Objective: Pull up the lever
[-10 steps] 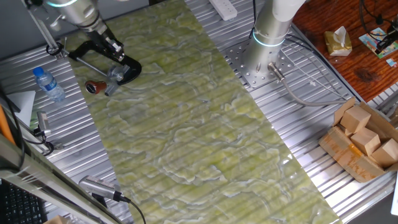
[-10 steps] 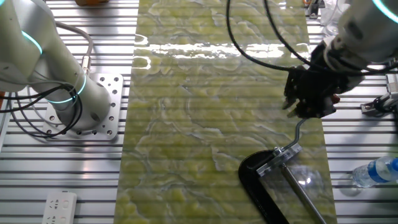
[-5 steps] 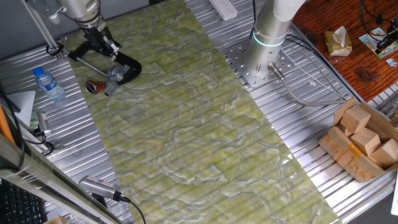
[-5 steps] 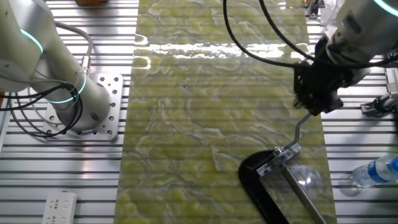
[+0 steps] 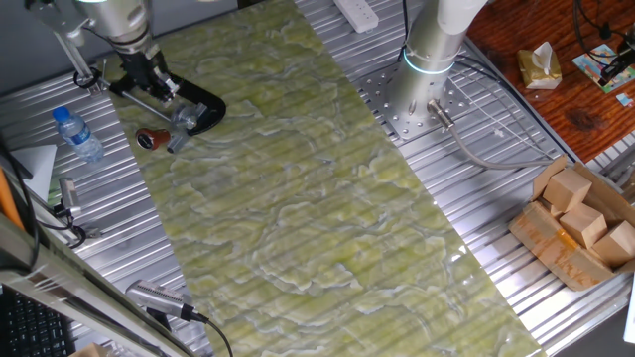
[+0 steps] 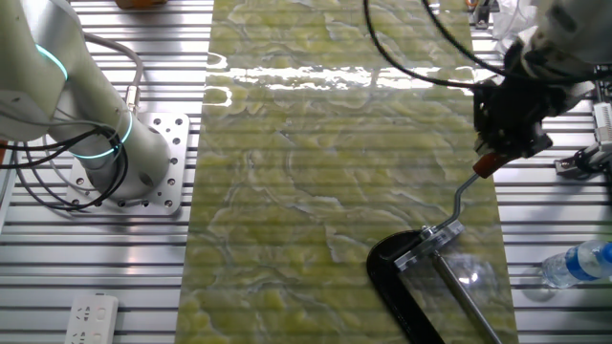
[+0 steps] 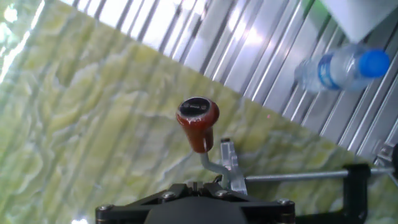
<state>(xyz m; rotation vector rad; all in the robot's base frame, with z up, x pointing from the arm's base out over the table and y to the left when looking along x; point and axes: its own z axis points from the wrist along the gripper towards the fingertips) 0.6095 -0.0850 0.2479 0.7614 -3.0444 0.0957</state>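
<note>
Centrally, lever (image 7: 205,144): thin bent silver arm, dark-red knob with black cap, frame centre; gripper (image 6: 507,139) jaws' opening unclear.

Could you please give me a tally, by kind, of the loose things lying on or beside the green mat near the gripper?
Clamp with the lever: 1
Water bottle: 1
Power strip: 1
Total: 3

Two fixed views face the table (image 5: 298,198) oppositely; hand view looks close.
</note>
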